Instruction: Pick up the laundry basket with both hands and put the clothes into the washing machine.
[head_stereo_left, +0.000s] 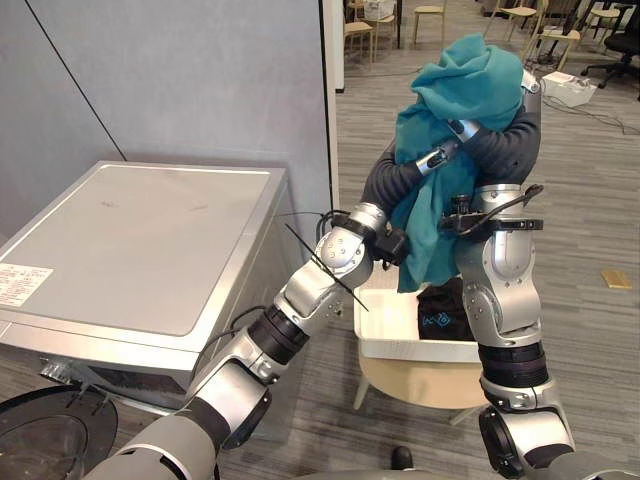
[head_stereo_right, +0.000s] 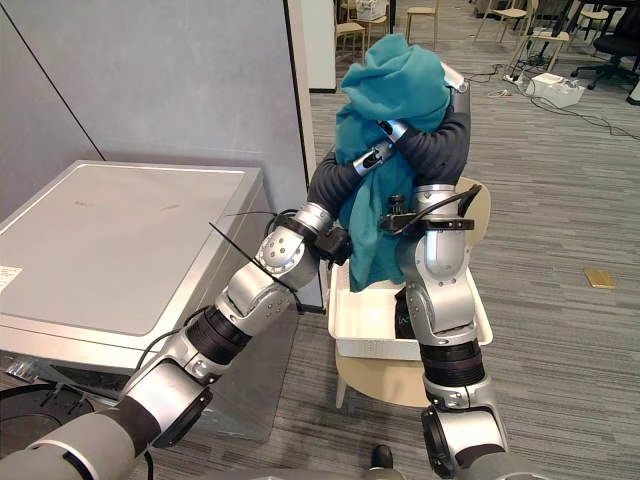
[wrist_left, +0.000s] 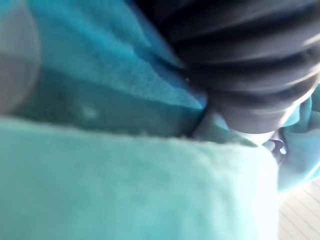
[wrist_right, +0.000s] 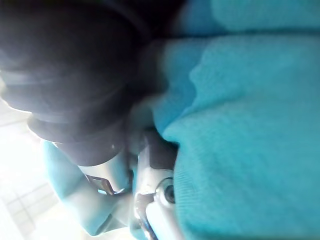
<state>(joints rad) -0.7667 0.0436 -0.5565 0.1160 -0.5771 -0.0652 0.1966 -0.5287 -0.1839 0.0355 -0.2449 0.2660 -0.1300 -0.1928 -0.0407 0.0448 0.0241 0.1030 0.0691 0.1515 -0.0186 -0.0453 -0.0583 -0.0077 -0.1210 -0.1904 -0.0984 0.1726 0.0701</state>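
Observation:
A large teal cloth (head_stereo_left: 470, 85) is raised high above the white laundry basket (head_stereo_left: 400, 338), its lower end hanging down toward the basket. My left hand (head_stereo_left: 437, 157) and right hand (head_stereo_left: 466, 129) meet at the front of the bundle, fingers curled into the fabric. The right wrist view shows teal cloth (wrist_right: 250, 125) pressed against silver fingers (wrist_right: 150, 200). A dark garment (head_stereo_left: 442, 312) lies in the basket, which rests on a beige round stool (head_stereo_left: 420, 385). The silver washing machine (head_stereo_left: 140, 250) stands to the left, its round door (head_stereo_left: 45, 435) open at the lower left.
A grey partition wall (head_stereo_left: 200, 80) stands behind the washer. Wooden chairs (head_stereo_left: 430, 15) and a white box (head_stereo_left: 570, 90) are far back on the grey floor. A small tan object (head_stereo_left: 615, 278) lies on the floor to the right.

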